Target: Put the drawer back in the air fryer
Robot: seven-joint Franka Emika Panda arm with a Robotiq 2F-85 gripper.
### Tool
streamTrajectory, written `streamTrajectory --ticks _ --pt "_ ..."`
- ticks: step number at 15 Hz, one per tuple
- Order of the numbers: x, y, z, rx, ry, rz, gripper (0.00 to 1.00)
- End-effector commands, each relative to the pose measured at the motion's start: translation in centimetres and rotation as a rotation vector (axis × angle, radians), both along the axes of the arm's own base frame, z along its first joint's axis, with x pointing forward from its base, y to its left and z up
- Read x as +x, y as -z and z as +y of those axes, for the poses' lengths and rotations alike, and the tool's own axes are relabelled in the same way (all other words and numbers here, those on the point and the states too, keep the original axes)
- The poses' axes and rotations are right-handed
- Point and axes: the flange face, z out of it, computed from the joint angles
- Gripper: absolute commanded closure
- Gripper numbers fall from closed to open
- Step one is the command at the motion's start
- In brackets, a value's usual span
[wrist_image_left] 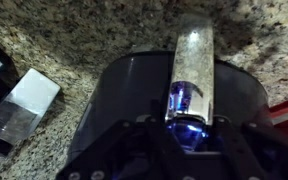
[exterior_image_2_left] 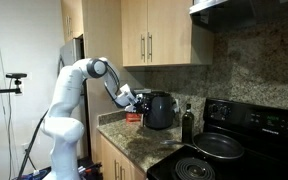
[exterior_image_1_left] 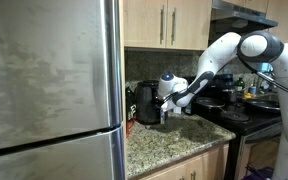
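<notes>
The stainless refrigerator [exterior_image_1_left: 49, 75] fills one side of an exterior view, with the granite countertop [exterior_image_1_left: 179, 138] running from it toward the black stove [exterior_image_2_left: 244, 135]. In an exterior view the black air fryer [exterior_image_2_left: 160, 110] stands on that counter, right at the end of my arm. From my wrist I look down on the air fryer, a rounded black body sitting on the granite. Its glossy handle [wrist_image_left: 194, 55] runs straight between the fingers of my gripper [wrist_image_left: 189, 138]. They squeeze it, but I cannot tell whether the drawer is seated in the fryer. A small white box [wrist_image_left: 29, 95] lies beside it.
</notes>
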Motion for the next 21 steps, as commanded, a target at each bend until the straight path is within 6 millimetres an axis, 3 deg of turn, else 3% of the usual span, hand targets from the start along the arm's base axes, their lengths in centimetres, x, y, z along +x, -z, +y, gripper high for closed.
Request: streamTrajectory --ticks 1,4,9,10,12,14,16,17,18,21 --pt "2.1 -1.7 -3.1 0.064 0.071 -0.052 0.39" --pt "0.4 -2.5 -3.8 0.145 0.054 -0.040 0.37" --pt "-3.0 -5.7 -5.9 0.260 0.039 -0.084 0.02" --pt "-4.0 -6.5 -6.1 0.267 0.027 -0.089 0.01" --pt "-6.8 -7.4 -6.4 0.270 0.024 -0.033 0.00" --pt "-10.9 -6.1 -5.2 0.289 0.029 0.067 0.00" --pt "-14.5 -6.3 -4.4 0.341 0.000 0.165 0.00" --pt "-10.5 -6.2 -4.1 0.321 0.026 0.093 0.00" --pt "-11.8 -6.3 -3.5 0.327 0.010 0.111 0.00" --pt "-11.3 -6.6 -3.9 0.331 0.027 0.098 0.00"
